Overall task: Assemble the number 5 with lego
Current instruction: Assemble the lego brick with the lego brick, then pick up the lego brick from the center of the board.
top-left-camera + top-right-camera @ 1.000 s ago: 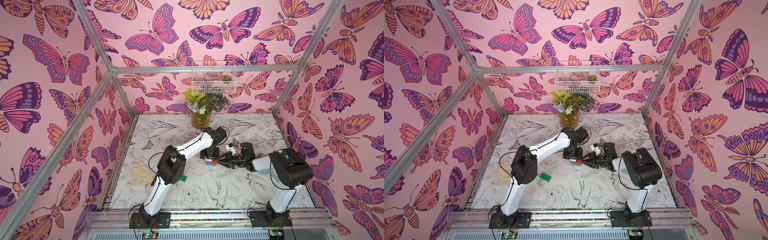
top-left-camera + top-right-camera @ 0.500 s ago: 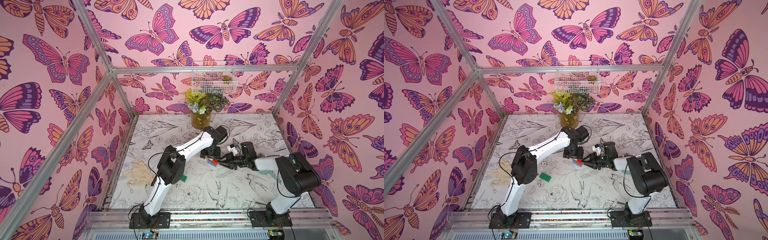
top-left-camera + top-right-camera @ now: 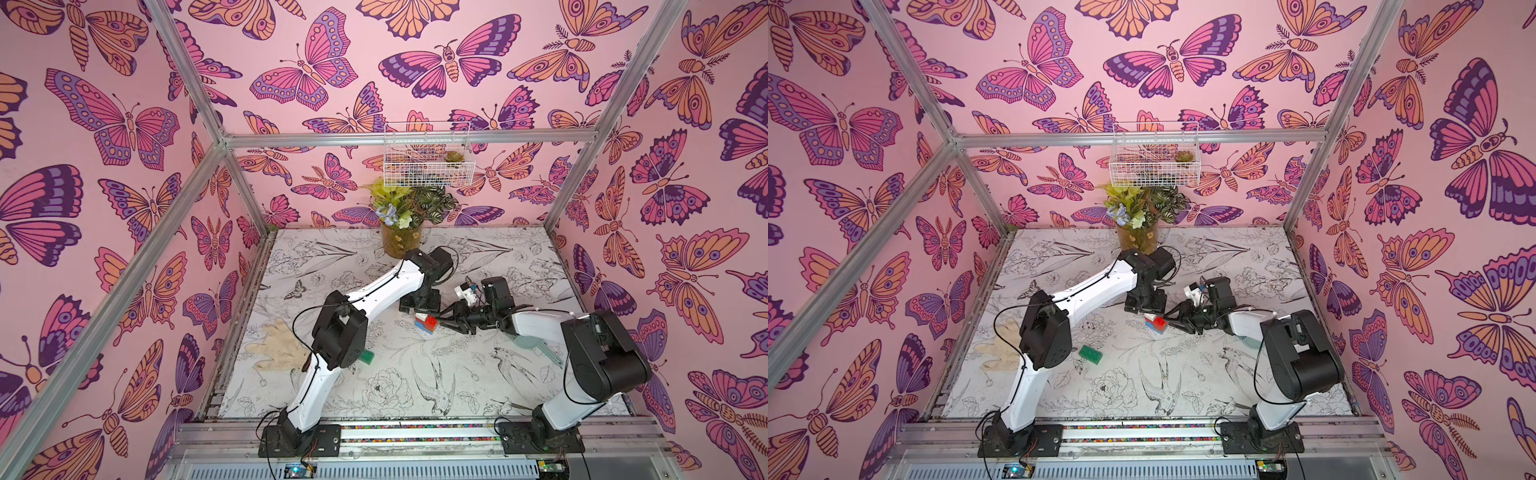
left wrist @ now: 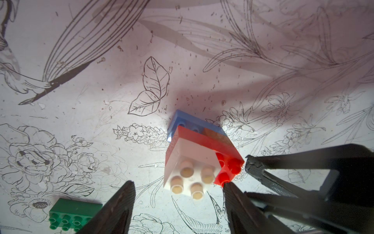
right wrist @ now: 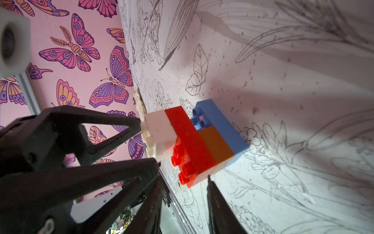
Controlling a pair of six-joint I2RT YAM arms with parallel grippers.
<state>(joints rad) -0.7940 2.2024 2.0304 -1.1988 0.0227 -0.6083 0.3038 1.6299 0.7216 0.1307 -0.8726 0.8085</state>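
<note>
Both top views hang high at the front, looking down and inward over the whole counter (image 3: pixel 415 374). Left wrist camera looks steeply down, close; right wrist camera skims sideways, closer. All four share the brick stack (image 4: pixel 198 158).

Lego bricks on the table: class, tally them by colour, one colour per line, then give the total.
Blue brick: 1
Orange brick: 1
Red brick: 1
White brick: 1
Green brick: 1
Total: 5. Four are stacked together; the green one lies apart on the table.
</note>
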